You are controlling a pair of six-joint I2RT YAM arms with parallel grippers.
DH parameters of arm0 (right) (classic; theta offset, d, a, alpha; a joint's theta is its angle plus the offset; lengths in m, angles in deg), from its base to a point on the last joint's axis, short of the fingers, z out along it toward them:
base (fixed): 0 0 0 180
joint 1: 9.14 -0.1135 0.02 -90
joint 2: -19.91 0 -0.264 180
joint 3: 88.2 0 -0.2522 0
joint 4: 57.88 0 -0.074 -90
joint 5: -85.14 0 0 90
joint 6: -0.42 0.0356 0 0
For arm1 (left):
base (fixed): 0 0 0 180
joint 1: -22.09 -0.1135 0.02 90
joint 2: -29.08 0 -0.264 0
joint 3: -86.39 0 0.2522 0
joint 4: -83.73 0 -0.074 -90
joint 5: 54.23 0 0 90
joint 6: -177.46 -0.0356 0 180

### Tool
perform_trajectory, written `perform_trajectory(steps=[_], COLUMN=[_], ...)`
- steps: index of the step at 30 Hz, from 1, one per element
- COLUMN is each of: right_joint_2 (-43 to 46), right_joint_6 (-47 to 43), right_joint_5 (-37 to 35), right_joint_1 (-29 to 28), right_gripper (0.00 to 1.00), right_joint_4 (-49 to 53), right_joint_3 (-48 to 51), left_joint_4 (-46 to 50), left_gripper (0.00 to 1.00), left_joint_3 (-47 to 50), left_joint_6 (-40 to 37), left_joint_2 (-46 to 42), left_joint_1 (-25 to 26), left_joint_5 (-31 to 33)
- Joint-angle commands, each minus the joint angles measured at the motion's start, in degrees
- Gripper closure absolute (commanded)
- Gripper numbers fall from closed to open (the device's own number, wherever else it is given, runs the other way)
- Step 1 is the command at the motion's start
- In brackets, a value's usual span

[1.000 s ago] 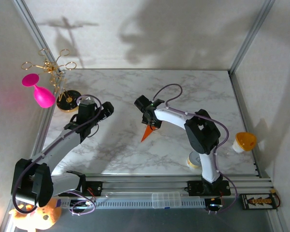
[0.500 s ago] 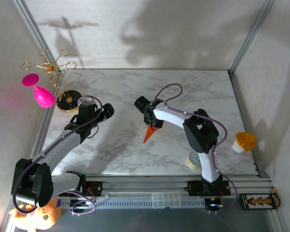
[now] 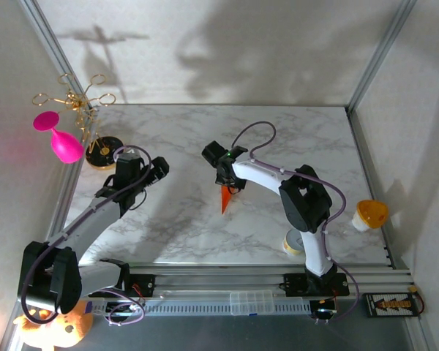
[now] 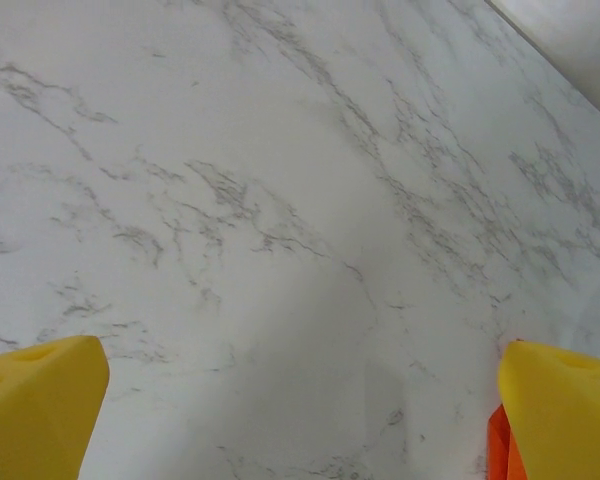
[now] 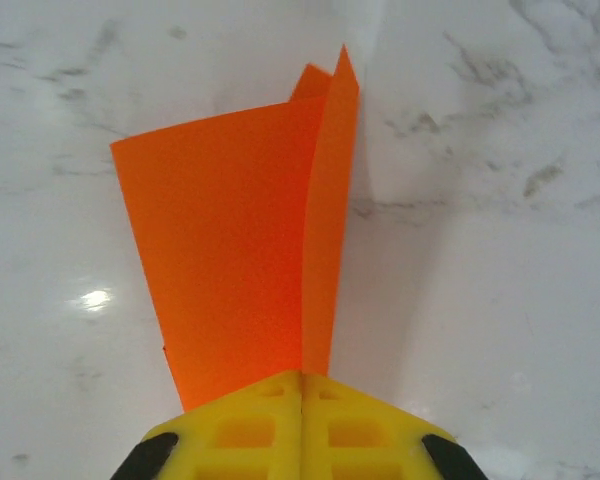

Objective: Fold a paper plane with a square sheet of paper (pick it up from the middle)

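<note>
One orange paper plane (image 5: pixel 235 250), its narrow tip toward the near edge, sits near the middle of the marble table (image 4: pixel 280 150), its middle clamped between the closed yellow jaws of the right gripper (image 5: pixel 302 390); the left gripper (image 3: pixel 158 167) stands apart, jaws spread wide, holding nothing
</note>
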Motion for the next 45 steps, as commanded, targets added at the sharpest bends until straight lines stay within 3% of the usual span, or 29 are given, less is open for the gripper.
perform_trajectory(steps=[1, 6, 12, 23, 34, 40, 45], right_joint_2=[3.73, 5.52, 4.98, 6.07, 7.75, 7.72, 7.75], right_joint_6=[-6.33, -14.63, -17.65, -14.61, -10.79, -12.12, -13.45], right_joint_5=[2.55, 15.31, 27.94, 41.06, 40.58, 37.59, 37.58], right_joint_1=[-0.55, -0.56, -0.38, 2.78, 5.24, 6.54, 6.91], right_gripper=[1.0, 1.0, 1.0, 1.0, 0.98, 0.85, 0.78], right_joint_4=[-6.26, -21.42, -33.87, -49.29, -56.77, -53.65, -52.48], right_joint_3=[-1.85, 0.86, 4.88, 17.85, 28.43, 29.39, 29.54], left_joint_4=[0.38, -0.73, -4.47, -14.8, -22.15, -26.84, -27.9], left_gripper=[0.01, 0.01, 0.01, 0.12, 0.39, 0.48, 0.49], left_joint_3=[1.32, 3.55, 6.8, 13.21, 15.93, 15.68, 14.6], left_joint_6=[1.85, 4.9, 8.17, 16.32, 20.27, 21.9, 21.99], left_joint_2=[-2.01, -4.32, -5.8, -2.27, 5.26, 9.84, 12.16], left_joint_1=[-1.85, -5.21, -6.44, -4.76, 1.57, 5.23, 6.76], left_joint_5=[-1.11, -3.93, -10.26, -17.35, -17.3, -17.83, -18.36])
